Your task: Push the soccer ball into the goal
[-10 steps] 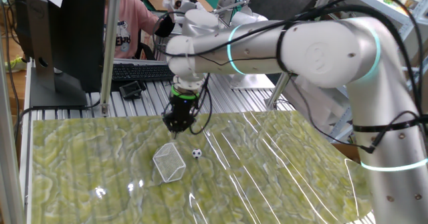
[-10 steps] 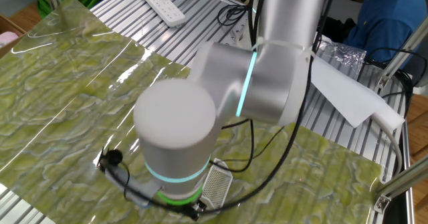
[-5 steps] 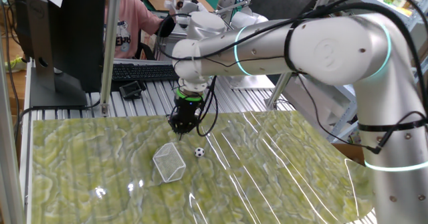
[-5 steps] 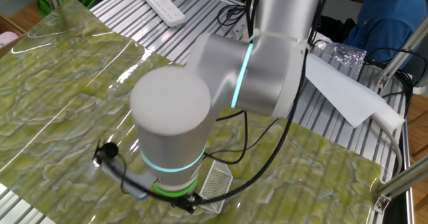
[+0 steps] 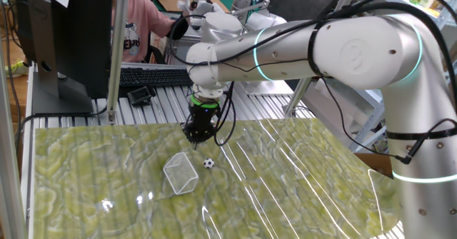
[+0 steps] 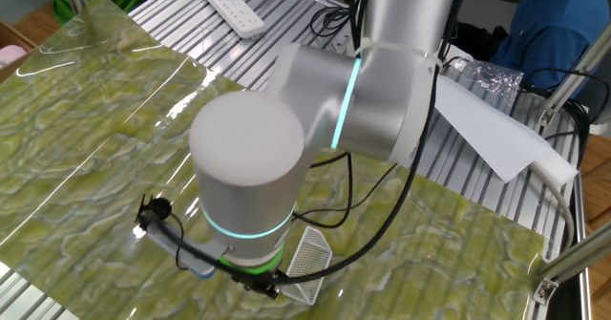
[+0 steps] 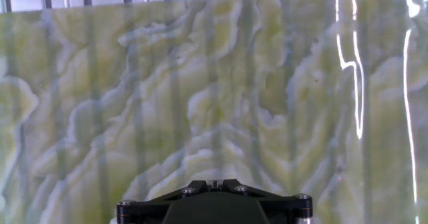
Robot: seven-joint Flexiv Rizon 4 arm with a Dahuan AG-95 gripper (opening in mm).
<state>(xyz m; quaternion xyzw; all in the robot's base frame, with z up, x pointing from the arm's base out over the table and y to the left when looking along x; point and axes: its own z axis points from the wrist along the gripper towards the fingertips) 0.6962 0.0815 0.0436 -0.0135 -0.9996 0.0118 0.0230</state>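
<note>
One fixed view: one soccer ball (image 5: 208, 163) lies on the green mat (image 5: 300, 189), just beside the one goal (image 5: 181, 174) at its 2 o'clock; gripper (image 5: 198, 137) at the ball's 11 o'clock, fingers together, gripping nothing.
Other fixed view: arm hides ball; goal (image 6: 306, 256) partly covered.
Hand view: mat (image 7: 200, 97) only; fingers closed.

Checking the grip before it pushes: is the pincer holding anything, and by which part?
Nothing. The pincer is shut and empty; the soccer ball lies free on the mat beside the goal.
</note>
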